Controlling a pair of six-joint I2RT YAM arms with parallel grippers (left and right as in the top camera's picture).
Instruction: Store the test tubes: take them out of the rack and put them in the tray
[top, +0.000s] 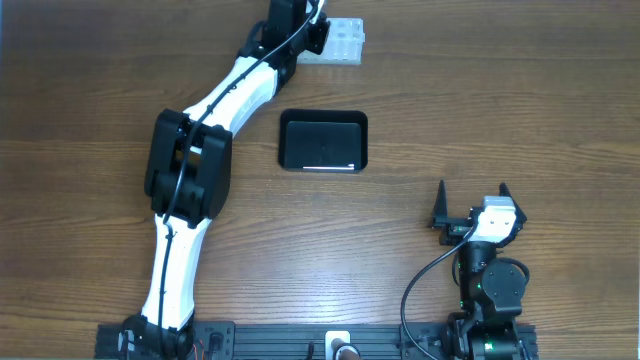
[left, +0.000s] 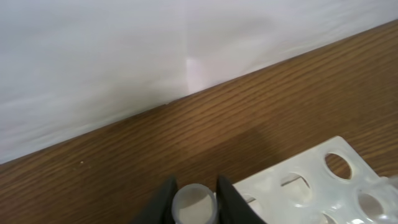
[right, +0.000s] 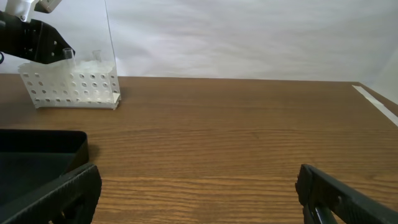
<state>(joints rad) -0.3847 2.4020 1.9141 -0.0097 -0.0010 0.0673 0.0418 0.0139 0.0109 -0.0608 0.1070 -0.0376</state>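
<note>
Our left gripper (left: 194, 194) clamps a tube (left: 194, 206) at the rack (left: 314, 186); pulling it tilted could drag the rack along. Our right gripper (top: 472, 203) rests, jaws wide apart.

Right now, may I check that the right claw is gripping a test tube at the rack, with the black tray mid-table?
No, the left claw grips the test tube at the rack, as the left wrist view shows; the black tray is mid-table.

Plain white wall (right: 249, 37) behind a brown wood-grain table (top: 500, 120).
</note>
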